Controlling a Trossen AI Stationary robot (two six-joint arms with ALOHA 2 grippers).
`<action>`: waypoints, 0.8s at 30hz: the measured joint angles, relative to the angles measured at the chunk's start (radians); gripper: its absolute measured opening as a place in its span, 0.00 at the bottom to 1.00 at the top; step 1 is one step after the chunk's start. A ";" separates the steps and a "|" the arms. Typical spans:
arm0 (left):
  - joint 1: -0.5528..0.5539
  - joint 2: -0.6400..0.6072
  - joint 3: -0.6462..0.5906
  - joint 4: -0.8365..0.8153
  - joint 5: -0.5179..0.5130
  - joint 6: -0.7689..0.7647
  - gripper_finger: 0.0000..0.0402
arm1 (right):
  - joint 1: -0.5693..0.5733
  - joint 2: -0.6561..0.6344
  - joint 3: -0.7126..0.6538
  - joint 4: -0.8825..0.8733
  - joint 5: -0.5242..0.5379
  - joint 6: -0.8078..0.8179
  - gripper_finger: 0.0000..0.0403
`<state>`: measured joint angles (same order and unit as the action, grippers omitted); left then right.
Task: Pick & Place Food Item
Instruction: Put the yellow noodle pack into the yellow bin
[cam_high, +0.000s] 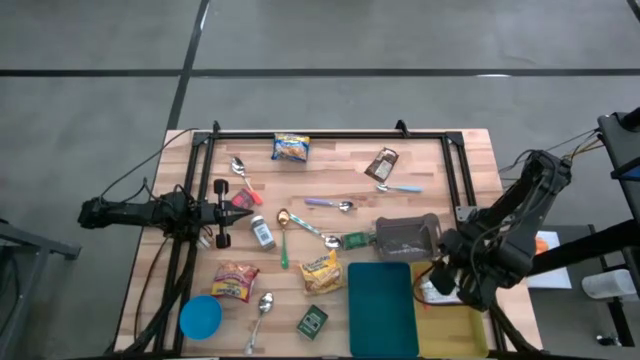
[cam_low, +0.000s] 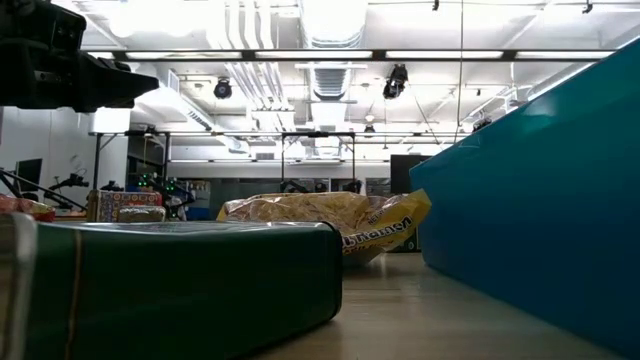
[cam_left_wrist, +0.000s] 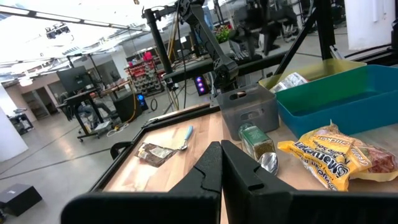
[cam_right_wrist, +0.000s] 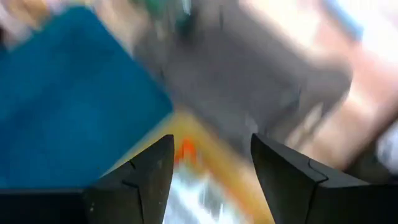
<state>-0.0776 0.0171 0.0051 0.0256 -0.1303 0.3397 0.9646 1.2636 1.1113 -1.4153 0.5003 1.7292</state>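
Observation:
My right gripper (cam_high: 441, 283) (cam_right_wrist: 211, 146) hangs open over the yellow bin (cam_high: 462, 330), fingers slanting down, with nothing between them. Below it a silver-white food packet with orange print (cam_high: 436, 291) (cam_right_wrist: 194, 198) lies in that bin. My left gripper (cam_high: 243, 203) (cam_left_wrist: 221, 149) waits shut and level above the table's left side. Other food lies flat on the table: a yellow chip bag (cam_high: 322, 272), a red-and-yellow bag (cam_high: 236, 282), a blue-and-yellow bag (cam_high: 290, 148) and a brown packet (cam_high: 382, 163).
A teal bin (cam_high: 380, 308) stands beside the yellow bin and a grey bin (cam_high: 408, 238) behind it. Several spoons, a small jar (cam_high: 262, 232), a green tin (cam_high: 312, 321) and a blue bowl (cam_high: 200, 317) are scattered over the wooden top. A black frame (cam_high: 330, 134) runs along the far edge.

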 joint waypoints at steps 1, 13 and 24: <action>0.000 0.000 0.000 0.000 0.000 0.000 0.00 | -0.001 0.000 0.005 -0.007 0.061 -0.017 0.53; 0.000 0.000 0.000 0.000 0.000 0.000 0.00 | -0.123 -0.010 0.030 -0.008 0.449 -0.277 0.53; 0.000 0.000 0.000 0.000 0.000 0.000 0.00 | -0.421 -0.052 0.003 0.375 0.442 -1.006 0.53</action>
<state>-0.0776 0.0170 0.0055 0.0254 -0.1303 0.3397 0.5437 1.2116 1.1146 -1.0404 0.9426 0.7229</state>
